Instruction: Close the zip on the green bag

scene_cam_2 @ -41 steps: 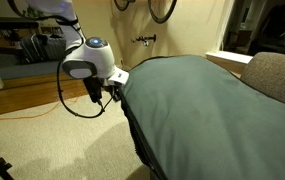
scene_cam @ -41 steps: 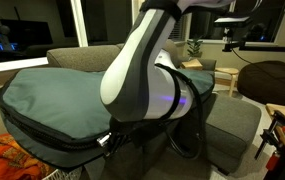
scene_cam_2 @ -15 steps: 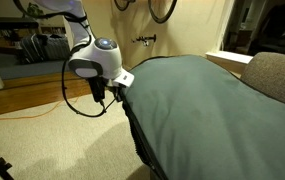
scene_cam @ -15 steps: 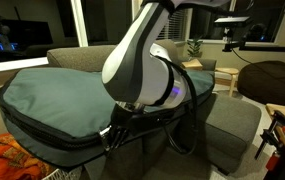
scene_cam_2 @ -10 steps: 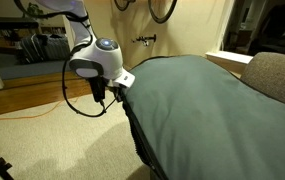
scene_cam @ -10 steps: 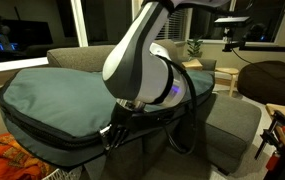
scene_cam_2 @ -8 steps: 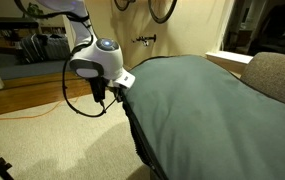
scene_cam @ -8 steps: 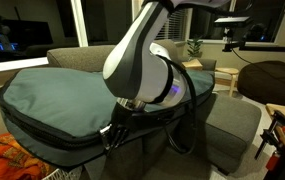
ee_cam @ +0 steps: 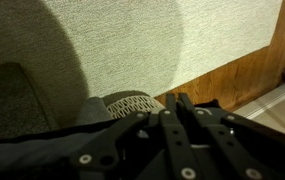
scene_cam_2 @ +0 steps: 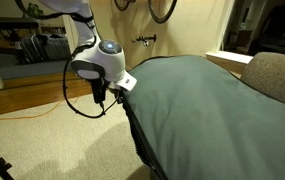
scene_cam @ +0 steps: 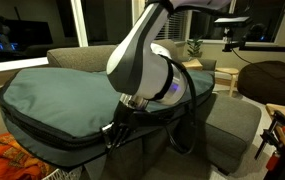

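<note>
1. The green bag [scene_cam: 52, 95] lies flat across the grey sofa [scene_cam: 232, 125], covering the seat and reaching past its front edge. It is not the only container in sight. Its top looks full and rounded, but nothing of its contents shows.
2. The zip [scene_cam: 42, 128] runs as a dark line along the black-trimmed side of the bag, along the sofa's front edge.
3. The robot's tool [scene_cam: 112, 133] hangs from the white arm right at that black trim, with its jaws closed tight. Whether they pinch the zip's pull tab cannot be made out from here.
4. In an exterior view, an orange cloth [scene_cam: 12, 160] lies bunched below the bag's near corner, and the arm's bulky white joint hides much of the sofa's middle.
5. In an exterior view from the far end, the tool [scene_cam_2: 100, 97] meets the tip of the bag [scene_cam_2: 212, 100] above beige carpet [scene_cam_2: 62, 145]. A black cable [scene_cam_2: 72, 105] loops beneath the wrist, a bicycle wheel [scene_cam_2: 162, 8] hangs on the wall behind, and the sofa's backrest [scene_cam_2: 277, 75] rises at the right.
6. The wrist view alone looks down past the dark fingers [ee_cam: 182, 125], pressed together, to carpet and a strip of wooden floor [ee_cam: 242, 80]. The dark fabric low in that picture is too dim to identify.
</note>
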Tool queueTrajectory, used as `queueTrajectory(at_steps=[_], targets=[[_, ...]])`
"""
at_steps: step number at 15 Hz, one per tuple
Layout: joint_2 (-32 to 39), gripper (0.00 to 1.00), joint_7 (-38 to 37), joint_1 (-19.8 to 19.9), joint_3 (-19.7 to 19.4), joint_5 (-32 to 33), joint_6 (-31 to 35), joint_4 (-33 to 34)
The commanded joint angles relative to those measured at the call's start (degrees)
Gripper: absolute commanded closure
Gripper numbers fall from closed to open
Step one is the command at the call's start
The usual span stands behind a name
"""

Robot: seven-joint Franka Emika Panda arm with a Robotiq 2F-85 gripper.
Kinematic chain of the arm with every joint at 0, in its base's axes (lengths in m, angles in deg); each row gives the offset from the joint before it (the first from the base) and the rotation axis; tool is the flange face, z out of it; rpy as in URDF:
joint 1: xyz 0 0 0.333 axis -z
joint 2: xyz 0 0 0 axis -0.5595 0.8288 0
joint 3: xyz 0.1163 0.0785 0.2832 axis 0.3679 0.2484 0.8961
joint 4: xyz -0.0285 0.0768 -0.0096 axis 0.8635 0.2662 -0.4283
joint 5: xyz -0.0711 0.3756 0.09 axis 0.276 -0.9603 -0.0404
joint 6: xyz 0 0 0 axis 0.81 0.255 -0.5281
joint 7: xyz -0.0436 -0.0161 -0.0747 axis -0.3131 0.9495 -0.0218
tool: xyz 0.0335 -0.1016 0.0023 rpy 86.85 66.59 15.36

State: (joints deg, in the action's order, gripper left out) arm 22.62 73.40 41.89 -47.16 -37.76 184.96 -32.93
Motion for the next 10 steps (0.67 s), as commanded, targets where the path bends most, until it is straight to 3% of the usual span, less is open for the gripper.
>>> queueTrajectory(at_steps=[1,10], targets=[[0.0,0.93,1.8,5.5,2.7,-1.3,3.3,-2.4],[3.6,0.93,2.8,17.6,14.3,-0.1,14.4,-10.3]])
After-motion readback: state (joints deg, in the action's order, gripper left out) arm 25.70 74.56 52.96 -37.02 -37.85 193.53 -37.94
